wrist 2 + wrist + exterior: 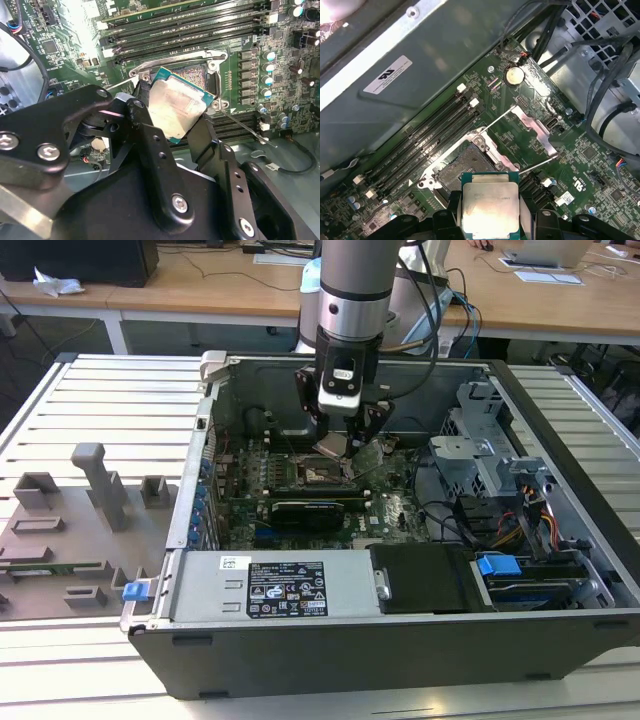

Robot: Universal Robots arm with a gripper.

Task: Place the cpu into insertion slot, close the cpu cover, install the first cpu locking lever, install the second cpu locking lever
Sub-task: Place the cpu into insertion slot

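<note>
— Where is the cpu [489, 209]?
— The hand [490, 218] grips it by two edges, just above the slot [465, 165], not yet in it.
— And the cover [538, 134]?
— It is open, beside the slot, over the board [580, 165].

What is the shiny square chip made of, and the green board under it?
The flat square silver-grey chip looks like brushed metal on top: pale, dull sheen, with a green edge, probably circuit-board laminate. The green motherboard looks like lacquered fibreglass-type board, glossy, with tiny soldered parts.
</note>
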